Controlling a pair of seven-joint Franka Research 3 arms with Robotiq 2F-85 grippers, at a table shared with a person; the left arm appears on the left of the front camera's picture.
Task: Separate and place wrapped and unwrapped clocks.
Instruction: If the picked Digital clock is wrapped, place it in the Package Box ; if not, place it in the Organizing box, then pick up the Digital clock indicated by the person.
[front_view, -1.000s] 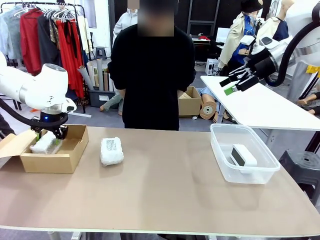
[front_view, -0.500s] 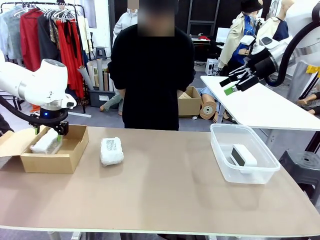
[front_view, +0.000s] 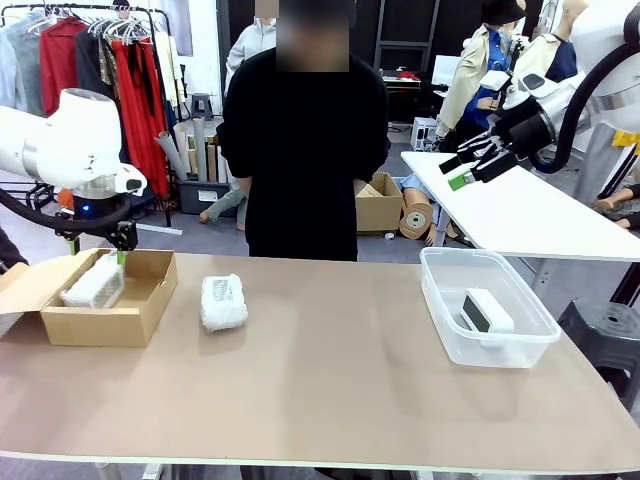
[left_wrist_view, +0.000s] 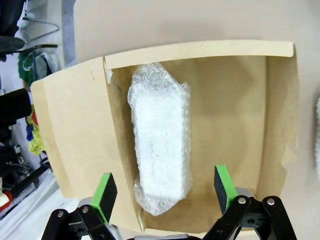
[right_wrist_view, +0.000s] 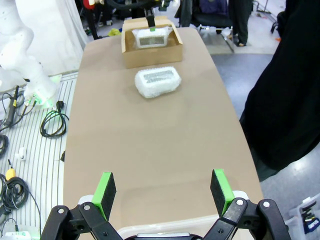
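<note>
One wrapped clock (left_wrist_view: 160, 145) in our cardboard box (left_wrist_view: 235, 115), table's (front_view: 350, 400) left edge
Left gripper (left_wrist_view: 164, 189) hangs open above it, right gripper (right_wrist_view: 161, 186) open too; other wrapped clock (front_view: 223, 301) beside the box, bare clock (front_view: 486, 311) in right-edge tub (front_view: 440, 300).

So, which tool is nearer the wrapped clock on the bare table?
Left. The left tool hovers above the cardboard box beside the wrapped clock; the right tool is raised beyond the clear bin.

Bright, even light; shadows on the table (front_view: 330, 400) are soft. The front view is sharp. Wrist views bow at the edges, curving the box (left_wrist_view: 200, 47) rim; the wrapped clock (left_wrist_view: 160, 145) glints faintly.
</note>
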